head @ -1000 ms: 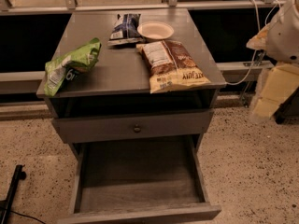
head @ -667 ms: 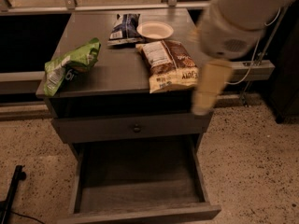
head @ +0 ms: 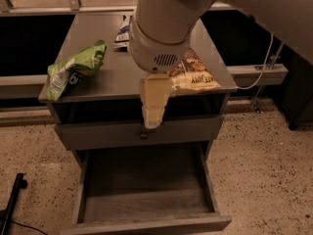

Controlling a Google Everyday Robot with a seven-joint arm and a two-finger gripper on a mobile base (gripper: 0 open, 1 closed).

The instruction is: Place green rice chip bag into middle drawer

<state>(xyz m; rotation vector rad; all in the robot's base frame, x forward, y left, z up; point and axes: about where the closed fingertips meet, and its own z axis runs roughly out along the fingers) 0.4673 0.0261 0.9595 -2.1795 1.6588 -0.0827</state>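
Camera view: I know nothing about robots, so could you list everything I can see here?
green bag: one, bright green and white, at the left edge of the cabinet top.
brown-yellow bag: one, on the right of the top, partly behind the arm.
dark blue-white bag: one, at the back of the top, mostly hidden.
cabinet: one, grey.
closed drawer: one, grey, with a round knob, below the top.
open drawer: one, grey, pulled out at the bottom.
black rod: one, on the floor, lower left.
floor: speckled beige.
arm: one, white, over the cabinet.
gripper: one, cream, hanging at the cabinet's front edge, above the knob.
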